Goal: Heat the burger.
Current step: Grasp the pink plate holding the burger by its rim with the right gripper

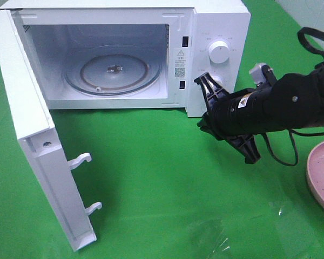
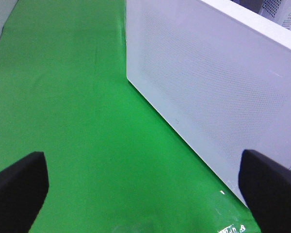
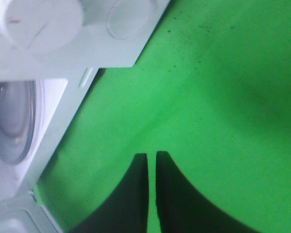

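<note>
Right gripper (image 3: 149, 155) was pinched shut, empty, beside the microwave (image 1: 221, 21); the unseen burger was likely squishy, best held by its sides.

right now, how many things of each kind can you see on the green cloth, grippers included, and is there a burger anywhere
white microwave oven, door open: 1
clear round glass turntable inside it: 1
speckled pink round plate: 1
black grippers: 2, left gripper and right gripper
burger: 0 in view
total: 5
</note>
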Motion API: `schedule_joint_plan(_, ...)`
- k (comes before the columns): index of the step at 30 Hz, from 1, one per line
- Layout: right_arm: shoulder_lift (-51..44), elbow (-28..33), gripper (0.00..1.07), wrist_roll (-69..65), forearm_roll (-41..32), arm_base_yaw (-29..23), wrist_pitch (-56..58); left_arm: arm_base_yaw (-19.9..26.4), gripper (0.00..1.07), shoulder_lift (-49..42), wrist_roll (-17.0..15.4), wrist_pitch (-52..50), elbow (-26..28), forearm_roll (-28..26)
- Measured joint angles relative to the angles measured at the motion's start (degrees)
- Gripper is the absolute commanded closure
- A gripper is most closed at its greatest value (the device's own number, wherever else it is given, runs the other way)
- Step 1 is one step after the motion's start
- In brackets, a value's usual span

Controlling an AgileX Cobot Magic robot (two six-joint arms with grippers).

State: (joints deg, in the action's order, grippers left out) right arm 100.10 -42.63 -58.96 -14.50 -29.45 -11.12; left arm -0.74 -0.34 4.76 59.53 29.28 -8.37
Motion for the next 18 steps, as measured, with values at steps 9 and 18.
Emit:
schedule_joint_plan(9, -5.3, -0.1, 0.97, 19.9, 3.3, 0.0, 9.4, 0.0, 0.04, 0.0, 0.0, 0.0, 0.0, 0.0)
schedule_joint_plan(18, -9.8, -0.1, 0.95, 38.2, 3.9, 0.0, 21.4, 0.0, 0.04, 0.0, 0.0, 0.0, 0.0, 0.0)
